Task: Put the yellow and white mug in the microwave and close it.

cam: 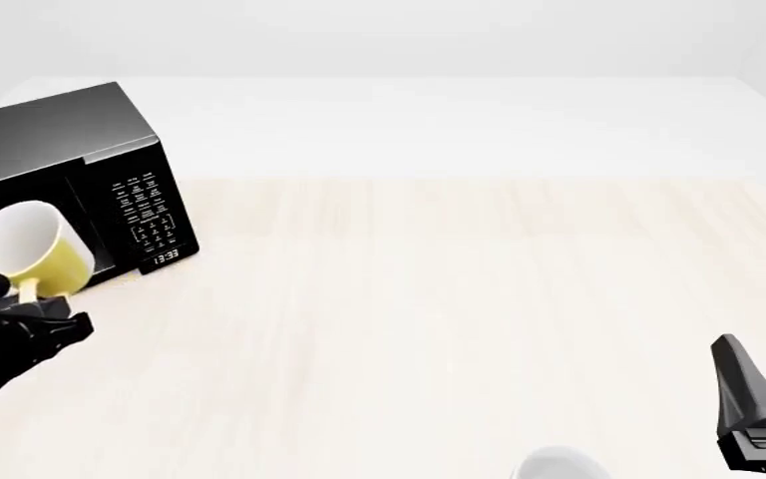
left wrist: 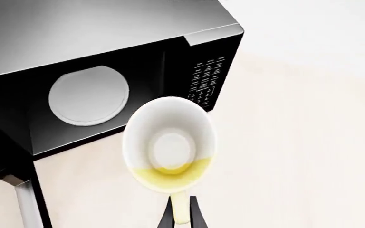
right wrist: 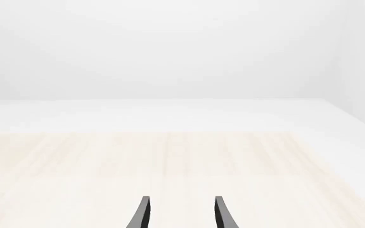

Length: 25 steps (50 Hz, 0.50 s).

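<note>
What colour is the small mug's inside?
White inside the small yellow mug, clearest in the left wrist view.

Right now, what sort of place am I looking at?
Probably a computer-rendered kitchen test setup: a bare pale wooden table, blank white surroundings, a black microwave with its door open, and the left hand holding a yellow and white mug.

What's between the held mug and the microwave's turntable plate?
Nothing: left wrist view shows open air between yellow and white mug and turntable plate; door already open.

- The microwave [cam: 77,190] runs off the front view's left edge.
- A white rounded object [cam: 559,467] is cut by the near edge.
</note>
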Each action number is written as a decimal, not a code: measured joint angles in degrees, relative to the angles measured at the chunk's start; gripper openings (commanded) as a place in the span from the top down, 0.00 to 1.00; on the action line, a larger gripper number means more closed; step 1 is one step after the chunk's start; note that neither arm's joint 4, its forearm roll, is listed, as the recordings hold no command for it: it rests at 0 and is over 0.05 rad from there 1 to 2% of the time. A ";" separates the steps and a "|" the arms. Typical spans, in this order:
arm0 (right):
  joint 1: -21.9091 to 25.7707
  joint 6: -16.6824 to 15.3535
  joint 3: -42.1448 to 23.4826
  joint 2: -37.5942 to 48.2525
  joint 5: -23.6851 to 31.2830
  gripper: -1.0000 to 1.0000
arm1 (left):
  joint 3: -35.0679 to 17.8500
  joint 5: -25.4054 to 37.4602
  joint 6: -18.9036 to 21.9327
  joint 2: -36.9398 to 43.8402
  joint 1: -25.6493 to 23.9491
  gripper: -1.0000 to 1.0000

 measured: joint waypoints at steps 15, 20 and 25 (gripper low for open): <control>0.00 0.00 0.00 0.00 0.00 0.00 | 0.23 -3.36 0.11 4.61 6.40 1.00; 0.00 0.00 0.00 0.00 0.00 0.00 | 0.07 -4.60 0.29 6.41 8.03 1.00; 0.00 0.00 0.00 0.00 0.00 0.00 | -0.31 -5.75 0.29 8.41 9.37 1.00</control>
